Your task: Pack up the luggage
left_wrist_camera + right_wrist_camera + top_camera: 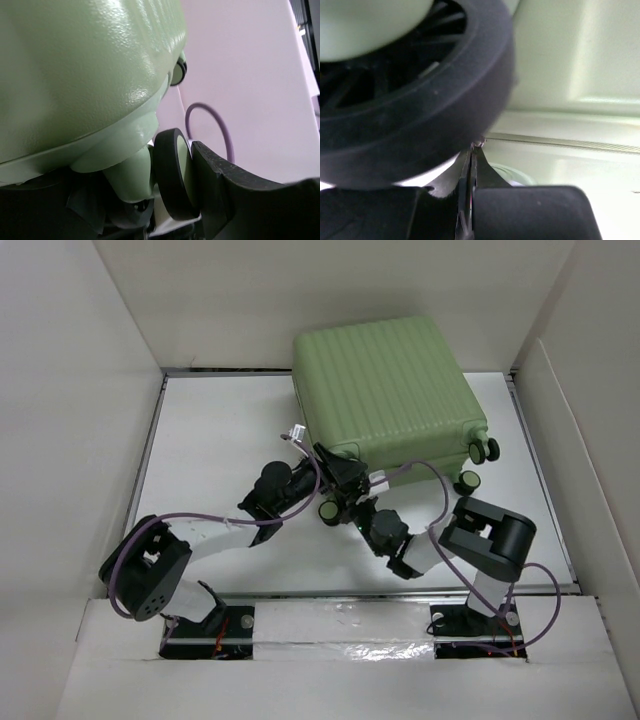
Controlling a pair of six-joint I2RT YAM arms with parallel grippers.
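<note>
From above, the pale green suitcase (385, 385) lies closed and flat on the white table (220, 440), in the upper middle of the frame and slightly right of centre. Its ribbed shell faces up and its wheels point toward the lower and right edges. One wheel (327, 511) shows at the lower left corner, and two more (468, 480) sit at the lower right corner. The left gripper (338, 475) reaches in from the lower left to the suitcase's lower left corner. The right gripper (352, 512) comes in from the lower right and ends just beside that same corner, below the left one. A purple cable (420, 468) arcs over the right arm.

In the left wrist view, the suitcase shell (80, 75) fills the upper left. A black wheel with a green face (175, 175) hangs on its pale green leg in the lower middle. One black finger (240, 195) lies against the wheel's right side. The jaws stand apart around the wheel and its leg, but the other finger is lost in shadow, so whether they clamp it cannot be told.

In the right wrist view, a blurred black spoked wheel (420, 100) fills the upper left, very close to the lens. Below it the two fingers (530, 210) are pressed together, with only a thin seam between them. The green shell (570, 60) fills the right.
</note>
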